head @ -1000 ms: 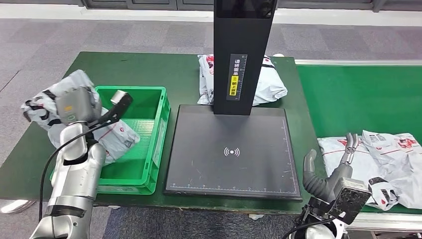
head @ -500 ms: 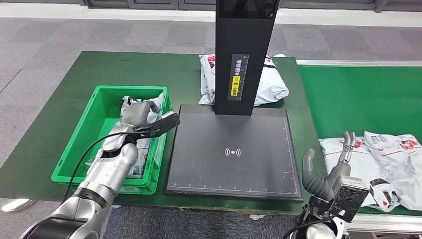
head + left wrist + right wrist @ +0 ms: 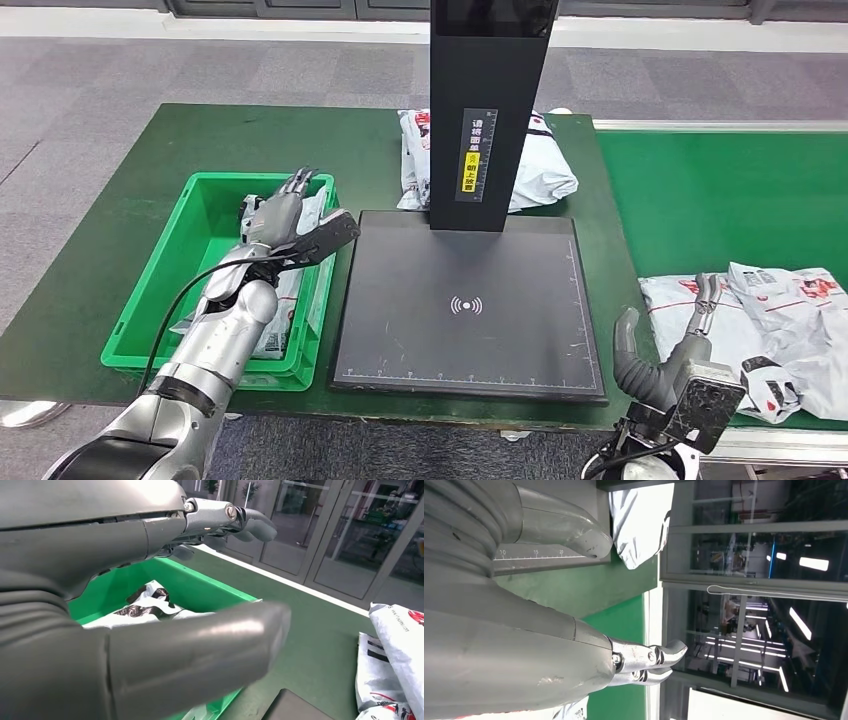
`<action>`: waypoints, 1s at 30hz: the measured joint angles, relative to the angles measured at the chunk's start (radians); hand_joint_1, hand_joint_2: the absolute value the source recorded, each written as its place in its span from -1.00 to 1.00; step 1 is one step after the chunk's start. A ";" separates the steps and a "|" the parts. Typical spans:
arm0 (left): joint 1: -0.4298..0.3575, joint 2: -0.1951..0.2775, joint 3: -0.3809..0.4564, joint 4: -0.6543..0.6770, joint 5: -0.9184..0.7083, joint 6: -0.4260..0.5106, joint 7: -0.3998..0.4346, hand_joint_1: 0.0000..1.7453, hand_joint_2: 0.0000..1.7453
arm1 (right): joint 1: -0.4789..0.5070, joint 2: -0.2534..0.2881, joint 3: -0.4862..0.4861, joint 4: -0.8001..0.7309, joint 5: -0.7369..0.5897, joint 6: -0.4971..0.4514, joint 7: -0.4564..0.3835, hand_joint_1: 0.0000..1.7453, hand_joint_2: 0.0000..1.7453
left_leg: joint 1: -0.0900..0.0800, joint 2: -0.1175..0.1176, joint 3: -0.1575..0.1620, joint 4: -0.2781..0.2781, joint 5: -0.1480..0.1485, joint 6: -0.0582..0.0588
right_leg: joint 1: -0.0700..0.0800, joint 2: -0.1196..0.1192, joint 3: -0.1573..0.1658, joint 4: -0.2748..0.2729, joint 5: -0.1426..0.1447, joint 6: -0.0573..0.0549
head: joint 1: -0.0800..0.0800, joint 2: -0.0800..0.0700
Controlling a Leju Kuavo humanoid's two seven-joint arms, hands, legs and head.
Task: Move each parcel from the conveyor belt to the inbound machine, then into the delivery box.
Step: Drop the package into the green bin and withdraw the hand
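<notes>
The left robot hand [image 3: 283,213] hangs over the green plastic delivery box [image 3: 155,290] at the desk's left end, fingers spread and holding nothing; a white plastic mailer parcel [image 3: 283,300] lies inside the box beneath it. The flat black inbound scanning machine [image 3: 470,305] in the middle has a bare plate. The next parcels to move, a cluster of crumpled white mailer bags [image 3: 775,320], lie on the green conveyor belt [image 3: 720,190] at the right, their long side running across the belt. The right robot hand [image 3: 680,345] sits just beside their near-left edge, fingers apart and empty, pointing up the belt. It is clearly the nearer hand, so the coming pickup looks like its job: a short reach to its right.
</notes>
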 joint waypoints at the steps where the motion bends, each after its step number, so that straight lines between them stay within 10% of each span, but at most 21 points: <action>1: 0.000 0.000 0.000 -0.001 0.005 0.000 0.000 -1.00 -1.00 | 0.000 -0.001 0.000 0.000 0.000 0.000 0.000 -1.00 1.00 | 0.000 0.000 0.000 0.000 0.000 0.000 | 0.000 0.000 0.000 0.000 0.000 0.000 | 0.000 0.000; 11: 0.025 0.000 0.019 -0.038 0.270 0.119 -0.009 -1.00 -1.00 | 0.011 -0.014 0.015 0.002 0.039 -0.014 0.066 -1.00 1.00 | 0.000 0.000 0.000 0.000 0.000 0.000 | 0.000 0.000 0.000 0.000 0.000 0.000 | 0.000 0.000; 15: 0.118 -0.012 0.069 -0.196 0.449 0.283 -0.115 -1.00 1.00 | -0.008 -0.042 0.002 0.047 0.270 -0.040 0.249 -1.00 1.00 | 0.000 0.002 0.000 0.000 -0.001 -0.001 | 0.000 0.002 -0.001 0.000 0.000 0.000 | 0.000 0.000; 20: 0.322 -0.060 0.058 -0.532 0.553 0.394 -0.206 -1.00 1.00 | -0.097 -0.115 -0.151 0.183 0.840 0.069 0.635 -1.00 1.00 | -0.002 0.000 0.001 0.000 -0.004 0.003 | -0.002 0.000 0.002 -0.002 -0.003 0.004 | 0.000 0.000; 30: 0.506 -0.124 0.024 -0.761 0.700 0.325 -0.216 -1.00 1.00 | -0.217 -0.201 -0.400 0.469 1.107 0.196 0.745 -1.00 1.00 | -0.003 -0.001 0.001 0.000 -0.005 0.005 | -0.003 0.000 0.003 -0.003 -0.003 0.006 | 0.000 0.000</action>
